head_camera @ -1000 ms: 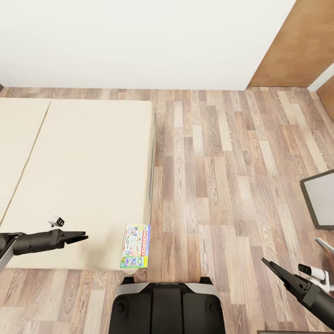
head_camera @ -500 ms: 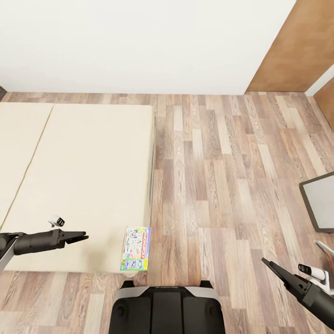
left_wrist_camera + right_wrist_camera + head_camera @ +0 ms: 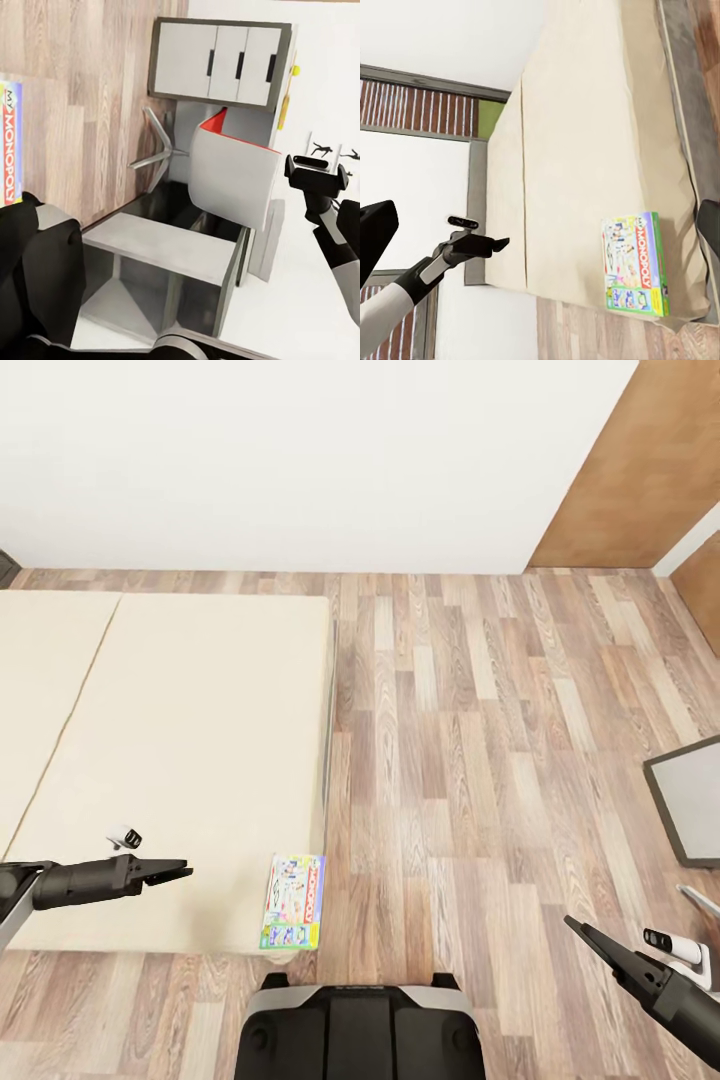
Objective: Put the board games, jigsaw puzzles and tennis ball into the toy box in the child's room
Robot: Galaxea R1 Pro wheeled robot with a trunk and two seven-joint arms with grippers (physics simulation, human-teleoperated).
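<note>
We see bare wood floor (image 3: 470, 740) and a brown door (image 3: 640, 470) ahead. The game box (image 3: 293, 901), green-edged with a red MONOPOLY band, lies flat at the bed's (image 3: 180, 760) near corner. Our left gripper (image 3: 170, 874) hovers beside it, fingers nearly together; our right gripper (image 3: 585, 938) is off to the right, well away from the box.

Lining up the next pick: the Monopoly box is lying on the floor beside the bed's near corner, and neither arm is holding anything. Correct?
Not quite. The Monopoly box lies on the bed, at the mattress's near corner, not on the floor; the right wrist view shows it flat on the cream mattress. Neither arm holds anything.
</note>
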